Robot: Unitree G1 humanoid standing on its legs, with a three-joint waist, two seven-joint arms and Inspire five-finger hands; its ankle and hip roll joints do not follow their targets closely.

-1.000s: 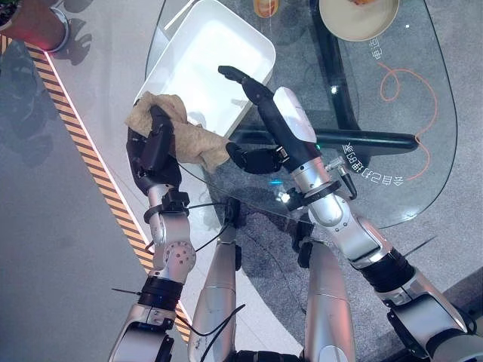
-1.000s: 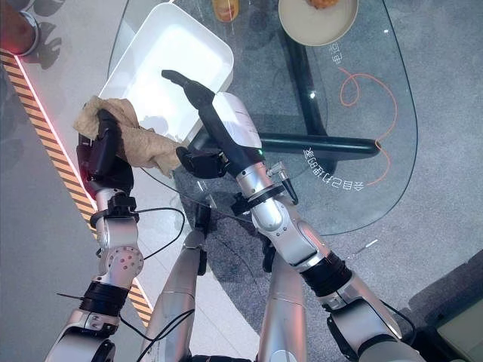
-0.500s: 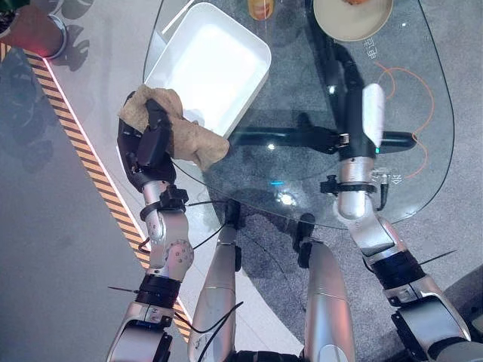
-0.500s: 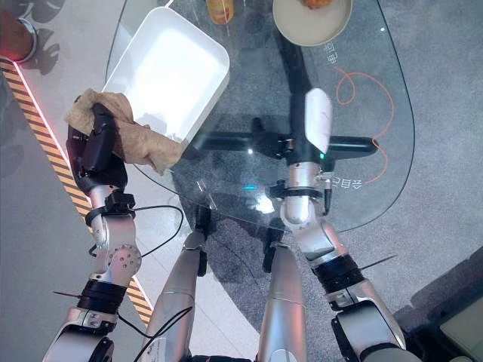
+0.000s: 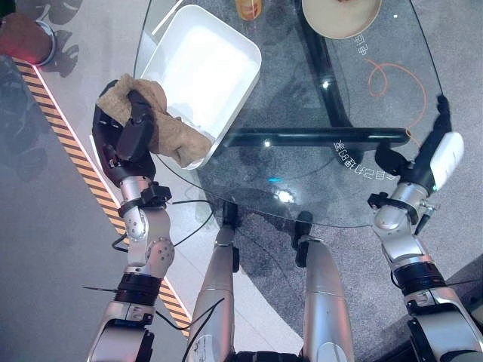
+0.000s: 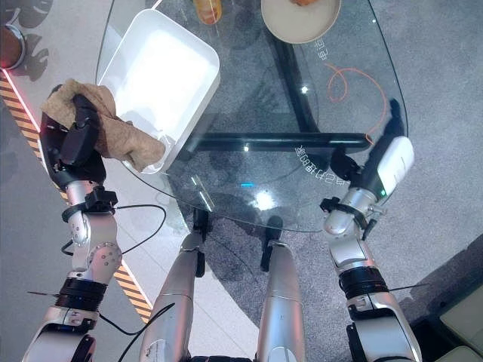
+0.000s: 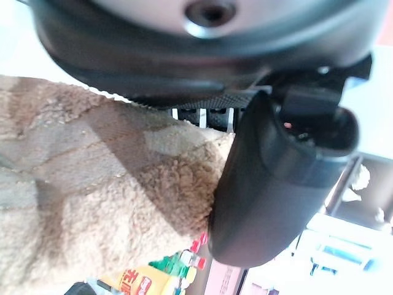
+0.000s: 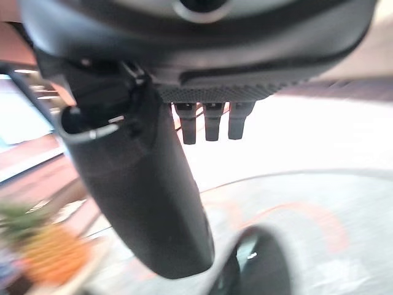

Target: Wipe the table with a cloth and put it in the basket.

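A tan fluffy cloth [image 5: 172, 134] is bunched in my left hand [image 5: 127, 142], which is shut on it just off the table's left edge. The cloth's loose end hangs against the near left corner of the white rectangular basket [image 5: 205, 74] on the glass table [image 5: 302, 177]. In the left wrist view the thumb [image 7: 276, 184] presses into the cloth [image 7: 92, 178]. My right hand [image 5: 436, 147] hovers at the table's right edge with straight fingers, open and holding nothing. The right wrist view shows its thumb [image 8: 147, 203] apart from the fingers [image 8: 209, 123].
A beige bowl [image 5: 339, 9] and an orange cup [image 5: 247, 7] stand at the table's far side. An orange printed line curls on the glass on the right. Striped floor tape [image 5: 72, 147] runs along the left, past a reddish pot [image 5: 26, 39].
My right arm has swung from the table's middle, beside the basket, out to the right edge. The left hand with the cloth has drifted slightly left. The camera has shifted too.
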